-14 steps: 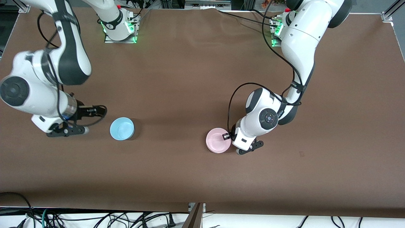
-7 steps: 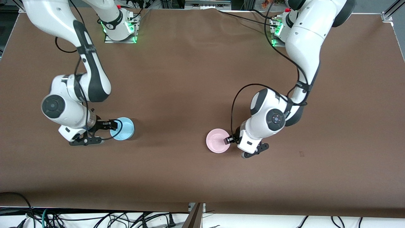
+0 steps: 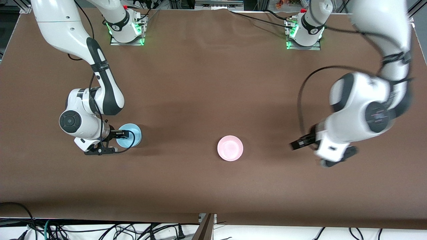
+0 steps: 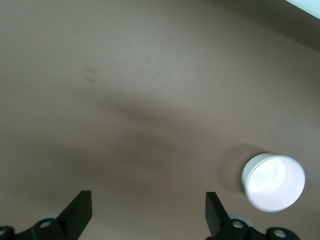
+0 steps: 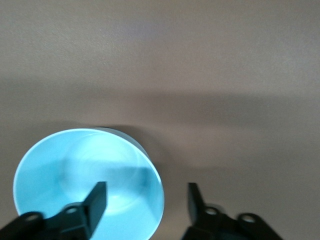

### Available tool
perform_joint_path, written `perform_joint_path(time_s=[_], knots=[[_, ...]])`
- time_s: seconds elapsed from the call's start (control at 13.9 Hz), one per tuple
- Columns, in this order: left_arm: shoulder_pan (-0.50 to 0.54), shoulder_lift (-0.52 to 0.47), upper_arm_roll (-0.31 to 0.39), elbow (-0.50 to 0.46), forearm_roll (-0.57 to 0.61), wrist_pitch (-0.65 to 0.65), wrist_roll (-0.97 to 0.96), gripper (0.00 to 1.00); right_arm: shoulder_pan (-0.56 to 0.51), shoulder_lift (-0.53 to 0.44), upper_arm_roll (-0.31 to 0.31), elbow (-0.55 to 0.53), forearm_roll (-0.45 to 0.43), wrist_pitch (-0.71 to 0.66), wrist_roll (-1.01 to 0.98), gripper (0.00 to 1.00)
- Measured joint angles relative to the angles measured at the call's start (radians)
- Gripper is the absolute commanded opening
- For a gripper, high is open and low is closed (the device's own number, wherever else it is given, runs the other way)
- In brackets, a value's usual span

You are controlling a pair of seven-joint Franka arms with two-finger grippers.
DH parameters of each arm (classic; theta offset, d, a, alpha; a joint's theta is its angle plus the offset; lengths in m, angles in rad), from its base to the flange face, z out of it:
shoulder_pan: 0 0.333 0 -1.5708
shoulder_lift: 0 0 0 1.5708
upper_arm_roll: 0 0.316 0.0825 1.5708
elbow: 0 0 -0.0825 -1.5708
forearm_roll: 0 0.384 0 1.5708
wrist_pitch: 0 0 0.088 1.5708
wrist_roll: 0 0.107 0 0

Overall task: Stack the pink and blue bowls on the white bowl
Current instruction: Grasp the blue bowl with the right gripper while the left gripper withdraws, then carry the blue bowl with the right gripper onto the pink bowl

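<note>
The light blue bowl [image 3: 135, 135] sits toward the right arm's end of the table. My right gripper [image 3: 124, 134] is open and low over its rim. In the right wrist view the right gripper [image 5: 146, 189] has one finger inside the blue bowl [image 5: 75, 170] and the other outside its wall. The pink bowl [image 3: 230, 148] rests near the table's middle. In the left wrist view it [image 4: 275, 181] shows a pale pink inside and a white outer wall, so a separate white bowl cannot be told apart. My left gripper [image 3: 297, 144] is open and empty, over bare table toward the left arm's end [image 4: 147, 196].
The brown table cover [image 3: 206, 83] is bare around both bowls. Both arm bases stand at the table's edge farthest from the front camera. Cables hang below the table's near edge [image 3: 133, 230].
My left gripper has let go of the pink bowl and swung away toward the left arm's end. My right gripper has moved to the blue bowl and now straddles its rim.
</note>
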Motion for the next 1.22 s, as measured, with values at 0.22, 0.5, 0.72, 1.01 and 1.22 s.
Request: perform_joint_path(time_s=[0.22,0.5,0.72,1.01,1.22], knots=[[0.074,-0.101,0.005,-0.005,0.068,-0.063,0.160,1.00,-0.003,0.002,0.000,-0.004,0.019,-0.001,0.000,0.00],[0.112,-0.207,0.011,-0.013,0.102,-0.170,0.331,1.00,0.002,-0.005,0.001,0.001,0.064,-0.004,0.000,0.00],[0.115,-0.281,0.020,-0.055,0.104,-0.214,0.351,1.00,0.007,-0.015,0.032,0.059,0.109,-0.067,0.049,0.00],[0.129,-0.294,0.021,-0.099,0.103,-0.222,0.359,1.00,0.060,-0.009,0.086,0.203,0.151,-0.169,0.319,0.00],[0.129,-0.286,0.019,-0.105,0.091,-0.222,0.359,1.00,0.119,0.020,0.153,0.290,0.205,-0.177,0.603,0.00]])
